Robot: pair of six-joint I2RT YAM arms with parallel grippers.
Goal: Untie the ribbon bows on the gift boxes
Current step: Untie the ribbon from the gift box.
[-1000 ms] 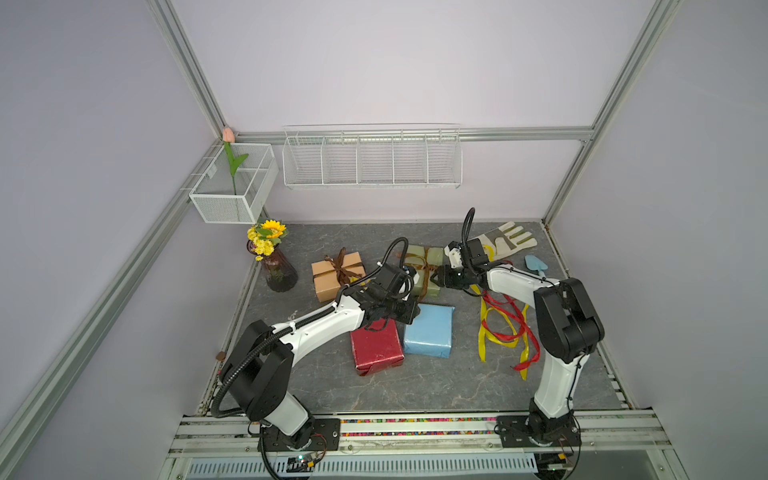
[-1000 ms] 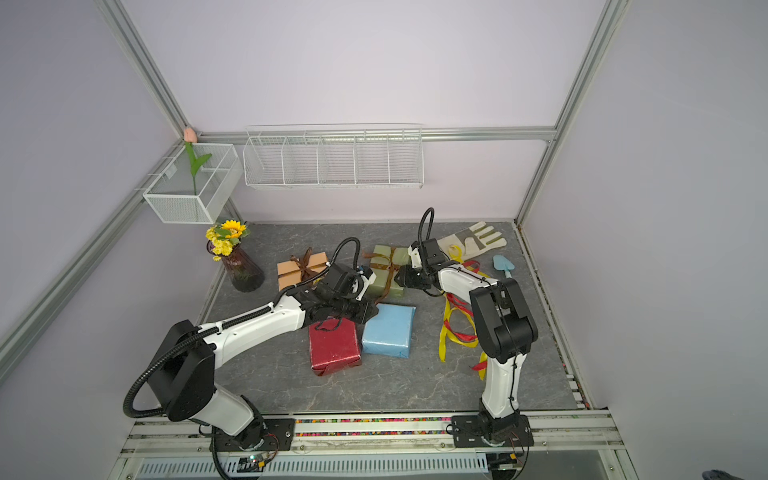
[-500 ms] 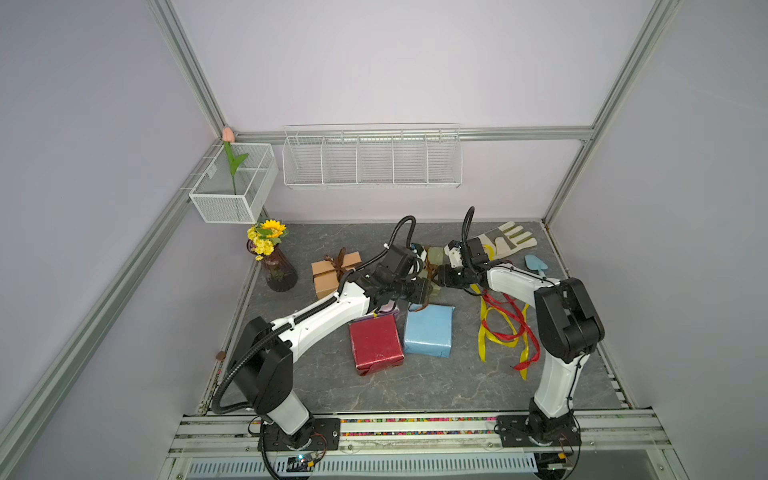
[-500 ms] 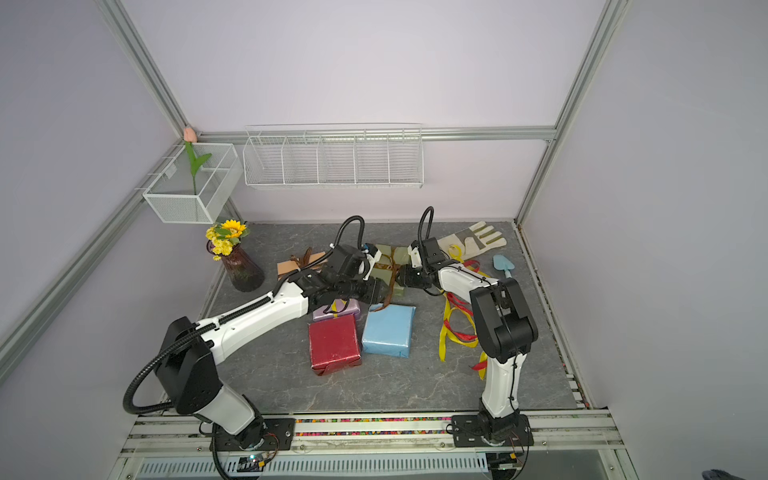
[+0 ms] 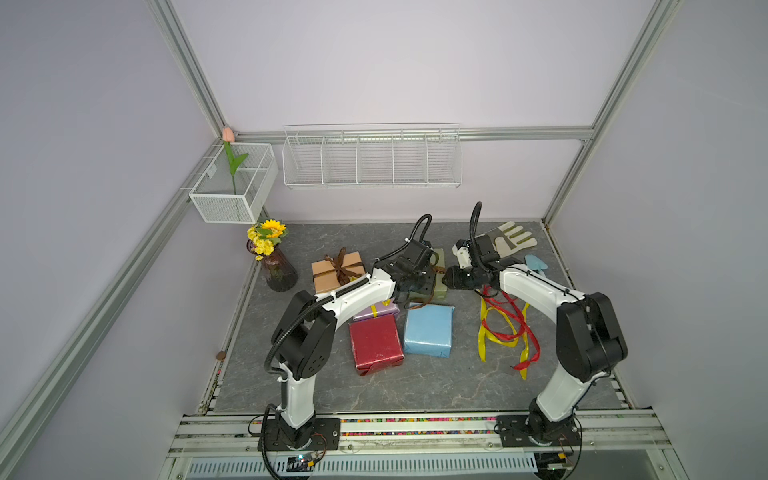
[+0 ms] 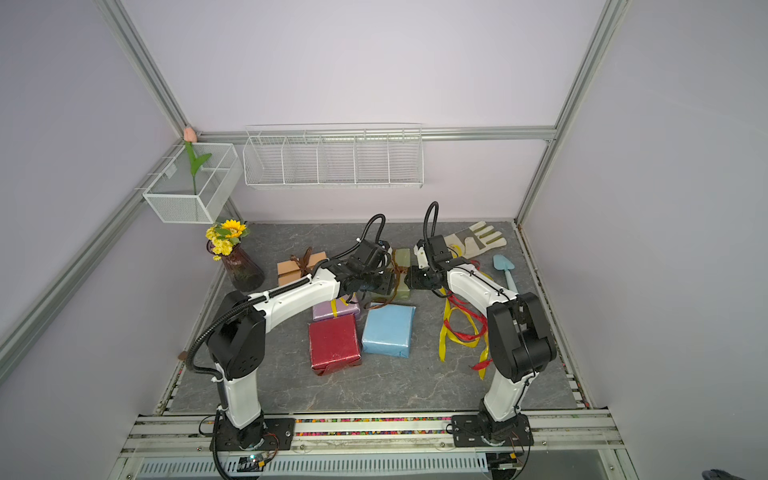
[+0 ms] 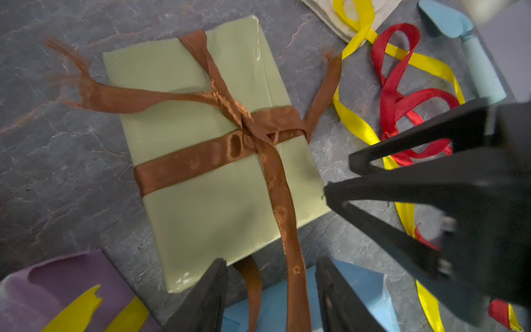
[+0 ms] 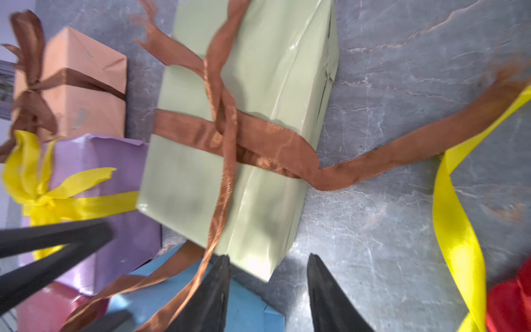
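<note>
The olive green gift box [image 7: 212, 172] lies flat at mid-table, and its brown ribbon [image 7: 250, 132] crosses in a knot on top with loose tails and no loops. My left gripper [image 7: 271, 261] hovers open at the box's near end; two brown tails run between its fingers untouched. Open as well, my right gripper [image 8: 267, 257] straddles a corner of the same box [image 8: 253, 115]. In both top views the two grippers [image 5: 409, 286] [image 6: 419, 278] flank this box. The lilac box [image 8: 115, 161] keeps a yellow bow [image 8: 31, 184], and the tan box [image 5: 336, 272] a brown bow.
The red box [image 5: 376, 345] and light blue box [image 5: 428, 330] lie bare in front of the grippers. Loose yellow and red ribbons [image 5: 505, 328] sprawl under the right arm. A glove [image 5: 507, 241], a blue trowel [image 5: 536, 264] and a flower vase [image 5: 274, 266] stand at the back.
My left arm has swung back and to the right, from over the red and lilac boxes to the olive green box. The right arm has swung its elbow to the right and raised its gripper a little.
</note>
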